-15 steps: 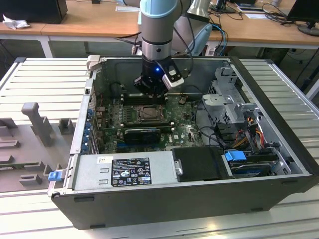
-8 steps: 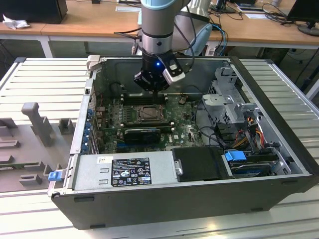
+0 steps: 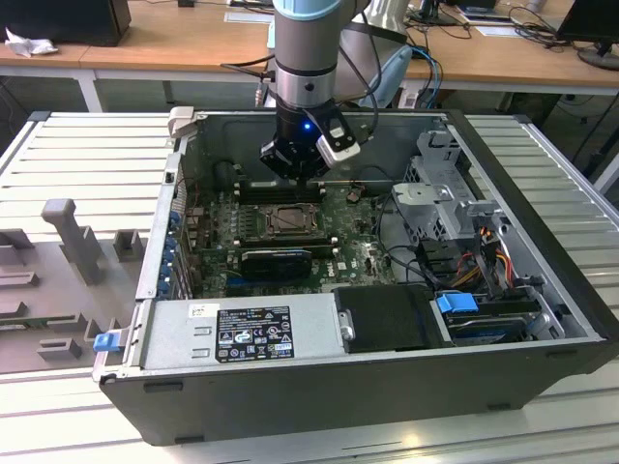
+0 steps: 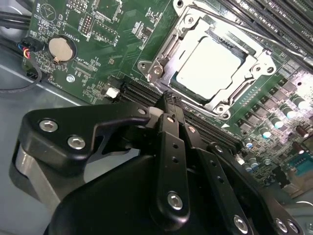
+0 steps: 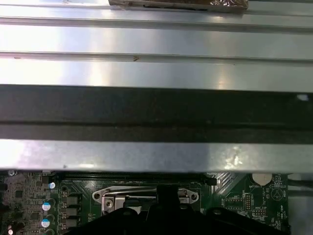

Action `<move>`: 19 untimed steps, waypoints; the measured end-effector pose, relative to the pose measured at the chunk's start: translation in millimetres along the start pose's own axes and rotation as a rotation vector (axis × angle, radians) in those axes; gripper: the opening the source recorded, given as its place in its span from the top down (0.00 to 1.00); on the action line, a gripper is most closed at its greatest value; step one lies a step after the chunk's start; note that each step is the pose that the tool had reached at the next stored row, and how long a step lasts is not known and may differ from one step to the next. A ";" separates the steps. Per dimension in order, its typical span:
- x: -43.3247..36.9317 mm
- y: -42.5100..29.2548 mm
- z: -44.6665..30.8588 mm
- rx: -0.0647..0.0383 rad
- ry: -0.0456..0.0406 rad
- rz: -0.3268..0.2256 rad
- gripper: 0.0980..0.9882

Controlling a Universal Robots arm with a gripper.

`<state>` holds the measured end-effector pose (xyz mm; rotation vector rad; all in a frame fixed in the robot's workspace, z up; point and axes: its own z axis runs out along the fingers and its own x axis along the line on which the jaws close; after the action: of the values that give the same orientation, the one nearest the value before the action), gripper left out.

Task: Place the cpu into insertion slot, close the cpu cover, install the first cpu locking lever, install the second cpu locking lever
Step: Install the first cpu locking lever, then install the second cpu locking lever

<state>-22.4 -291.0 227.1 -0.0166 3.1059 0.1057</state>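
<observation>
One step looks done: the cpu [image 4: 208, 66] lies in the insertion slot [image 4: 155, 71] under the closed cpu cover [image 4: 190, 19], while the end effector [image 4: 168, 105], fingers together, hovers just beside the slot, levers seemingly unfinished.

Your cpu [image 4: 208, 66] sits flat in the insertion slot [image 4: 151, 66], pale silver-beige top facing up, on the green circuit board [image 4: 98, 44]. The cpu cover [image 4: 254, 66] lies down over it, its silver frame ringing the chip, which shows through the large central window. The coin battery [image 4: 61, 49] lies well apart from the slot.
</observation>
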 end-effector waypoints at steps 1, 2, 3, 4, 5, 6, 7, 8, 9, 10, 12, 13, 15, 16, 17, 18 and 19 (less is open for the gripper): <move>0.0 -0.5 0.0 0.000 0.0000 0.000 0.99; 0.0 -1.1 0.0 0.000 0.0000 0.000 0.99; 0.0 -1.7 -0.1 0.000 0.0000 0.000 0.99; 0.0 -2.6 -0.2 0.000 0.0000 0.000 0.99; 0.0 -3.3 -0.2 0.000 0.0000 0.000 0.99; 0.1 -4.8 -0.3 0.000 0.0000 0.000 0.99; 0.1 -9.6 -0.6 0.000 0.0000 0.000 0.99; 0.1 -13.4 -0.9 0.000 -0.0001 0.000 0.99; 0.1 -14.4 -1.1 0.000 -0.0001 0.000 0.99; 0.1 -15.2 -1.7 0.000 0.0000 0.000 0.99; 0.0 -16.0 -7.5 -0.001 0.0000 0.000 0.99; -0.2 -15.9 -9.9 -0.001 0.0000 0.000 0.99; -0.3 -16.4 -14.0 -0.001 0.0000 0.000 0.99; -0.3 -18.3 -14.3 -0.002 -0.0002 0.001 0.99; -0.3 -20.9 -14.5 -0.002 -0.0001 0.001 0.99; -0.2 -24.2 -14.8 -0.002 -0.0001 0.001 0.99; -0.2 -25.6 -14.9 -0.002 -0.0001 0.001 0.99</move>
<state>-22.4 -317.6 240.2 -0.0146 3.1057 0.1090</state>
